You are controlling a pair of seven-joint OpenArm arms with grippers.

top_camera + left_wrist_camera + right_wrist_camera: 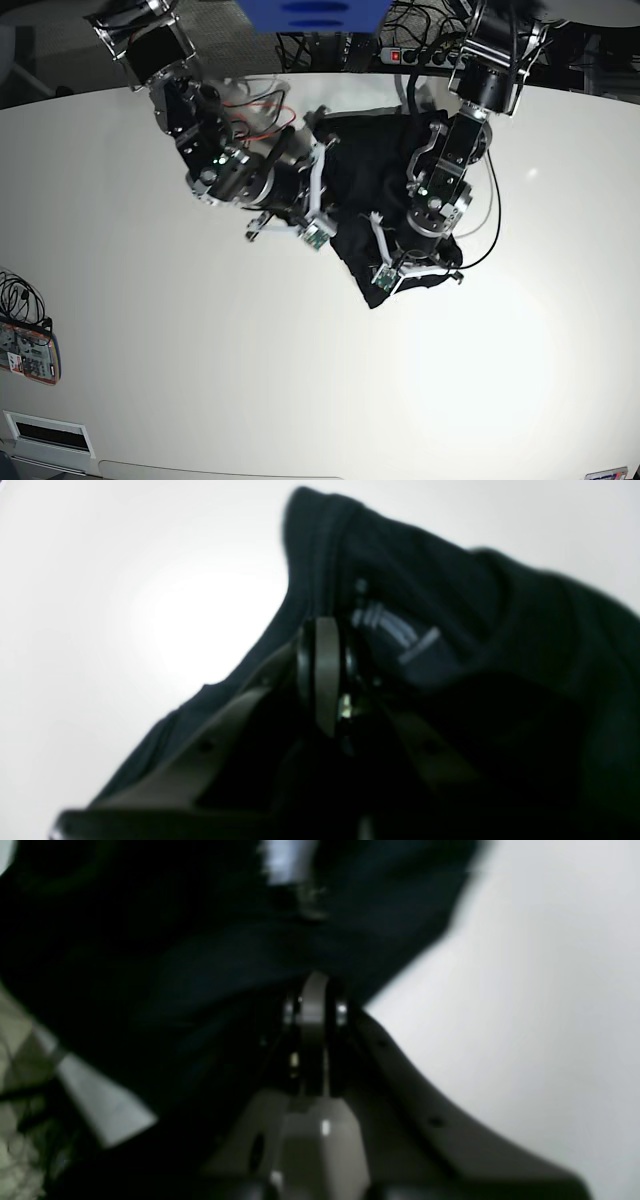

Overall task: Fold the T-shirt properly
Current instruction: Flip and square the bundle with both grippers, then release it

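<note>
The black T-shirt [372,172] lies bunched on the white table [300,380] between my two arms. My left gripper [396,268] is at its near right corner, and in the left wrist view [325,635] its fingers are closed with black cloth [500,630] gathered around them, a grey label [395,630] just beyond. My right gripper [315,222] is at the shirt's left edge. In the blurred right wrist view [313,990] its fingers meet under dark cloth [175,965].
A small device with cables [27,352] lies at the table's left edge. A power strip and wires [420,55] sit behind the far edge, beside a blue object [315,12]. A red wire [262,110] trails by the right arm.
</note>
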